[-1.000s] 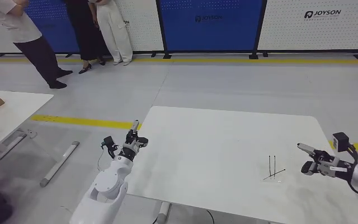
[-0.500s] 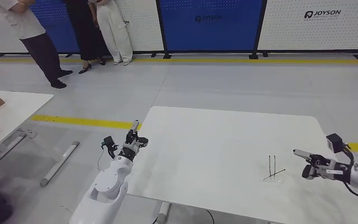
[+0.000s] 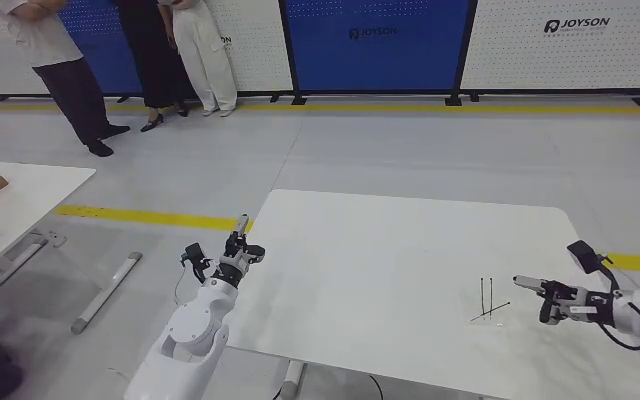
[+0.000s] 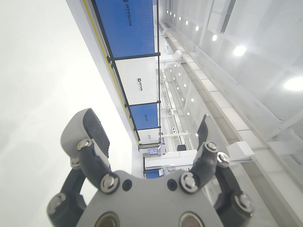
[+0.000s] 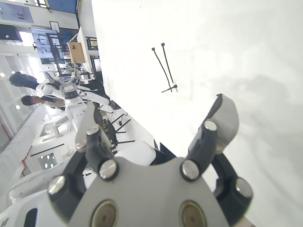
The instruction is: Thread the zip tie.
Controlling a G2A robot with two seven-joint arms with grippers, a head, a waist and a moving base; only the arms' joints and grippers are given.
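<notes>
Top view: over the last second your right gripper (image 3: 535,297) has slid in from the table's (image 3: 380,250) 3 o'clock edge. It now sits just beside the zip ties (image 3: 491,297), at their 3 o'clock and not touching them. That reads as the approach to a pick-up, with no threading begun. The ties lie flat at about 4 o'clock on the table. Your left gripper (image 3: 241,228) has not moved from the table's 9 o'clock edge, well apart from them.

Left wrist view: the left gripper (image 4: 149,121) has its fingers spread wide with nothing between them, and bare table (image 4: 35,72) lies alongside.

Right wrist view: the right gripper (image 5: 156,105) is also spread and empty. Ahead of it lie thin black zip ties (image 5: 167,64): two long ones nearly side by side, square heads at the far end. What looks like a third crosses their near tips, though it is too thin to be sure.
</notes>
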